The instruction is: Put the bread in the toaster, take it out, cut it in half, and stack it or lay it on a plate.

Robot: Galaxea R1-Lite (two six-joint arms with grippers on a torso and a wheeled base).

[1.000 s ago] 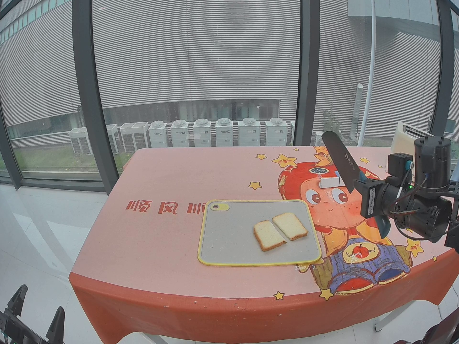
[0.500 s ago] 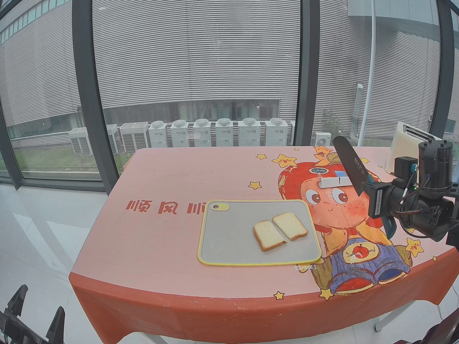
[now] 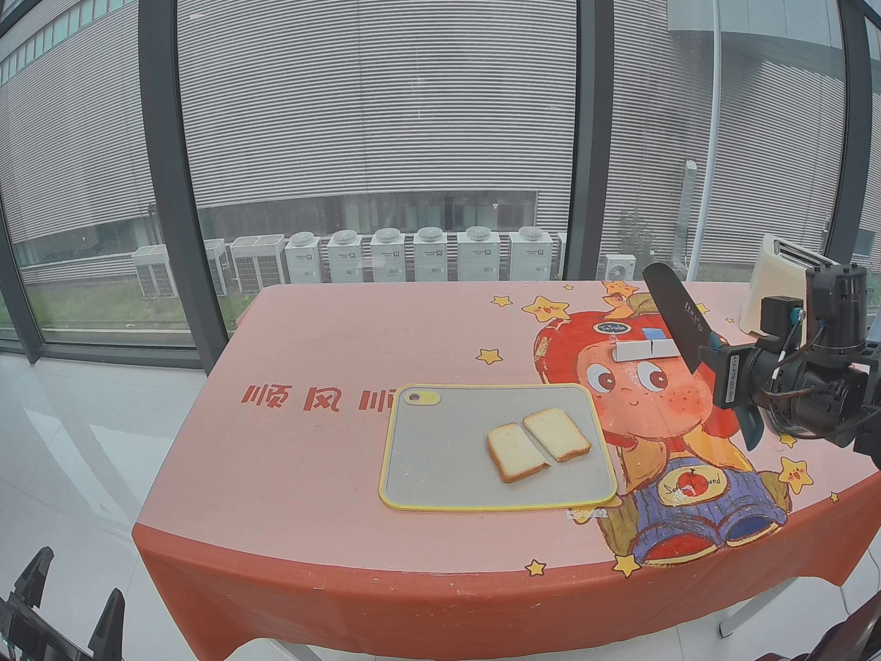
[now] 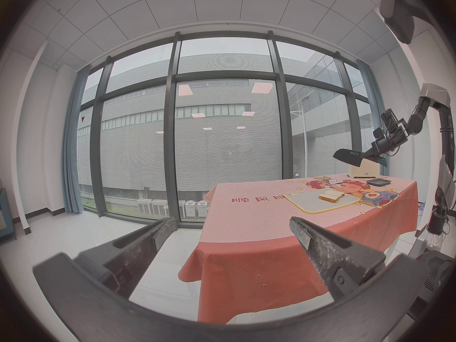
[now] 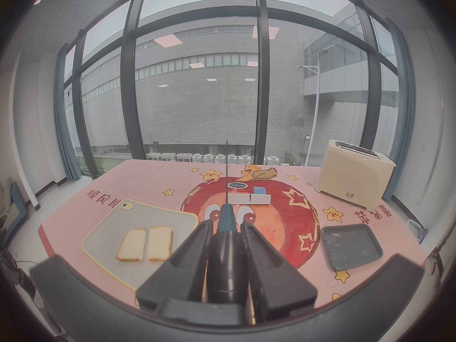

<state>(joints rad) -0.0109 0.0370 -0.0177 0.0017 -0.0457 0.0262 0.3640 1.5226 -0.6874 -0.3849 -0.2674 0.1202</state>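
Right wrist view: right fingers (image 5: 186,261) clamp knife (image 5: 226,220); toaster (image 5: 354,173), tray (image 5: 351,245) nearby; left wrist view: left fingers (image 4: 332,257) spread wide.

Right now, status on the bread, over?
Left gripper low beside table, jaws open. Right gripper jaws shut on knife, blade up. Bread halves side by side on board; nothing else on it.

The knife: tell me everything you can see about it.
The knife has a broad dark blade with a rounded tip, some small print on its side, and a teal handle. The right hand is shut on the handle, and nothing else touches the knife. It is held in the air over the right side of the table. The blade is tilted up and toward the robot's left, clear of the cutting board and the two bread halves.
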